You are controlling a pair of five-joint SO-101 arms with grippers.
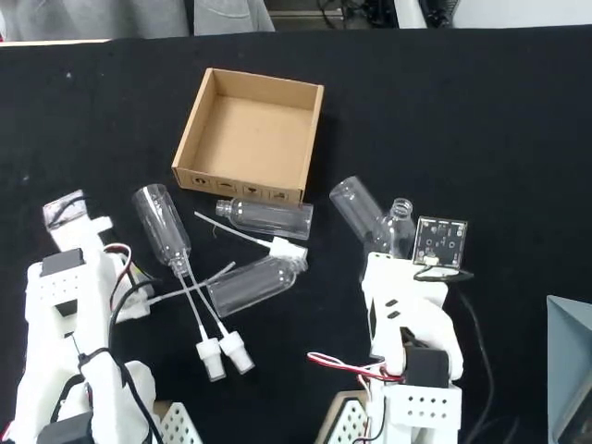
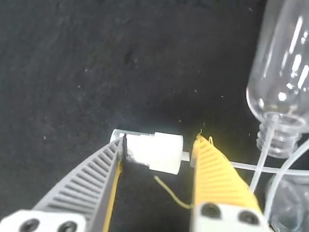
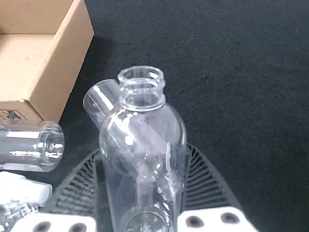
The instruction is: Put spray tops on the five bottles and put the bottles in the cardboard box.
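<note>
Closest in the right wrist view, the right gripper (image 3: 145,193) has its dark ribbed fingers (image 3: 207,181) pressed against both sides of a clear bottle (image 3: 142,140), which stands upright with its neck open (the threads are bare). Just behind it a second bottle (image 3: 101,99) lies tilted toward the upper left of the frame. In the left wrist view the left gripper (image 2: 159,145) is at the bottom centre, its grey finger (image 2: 96,181) and yellow finger (image 2: 217,179) narrowed onto the two ends of a white spray top (image 2: 161,153), with the black table (image 2: 96,58) behind it; the top's thin tube runs off to the right of the frame. In the high view the cardboard box (image 1: 190,139) sits open side up in the upper centre-left. A third bottle (image 1: 268,218) lies just below the box's near wall, a fourth bottle (image 1: 250,285) lower down at the centre, with a loose spray top (image 1: 289,248) between them. The fifth bottle (image 1: 162,222) lies at centre left, neck toward the bottom of the frame, and two thin tubes lead from its neck down to two more spray tops (image 1: 213,358) lying side by side.
</note>
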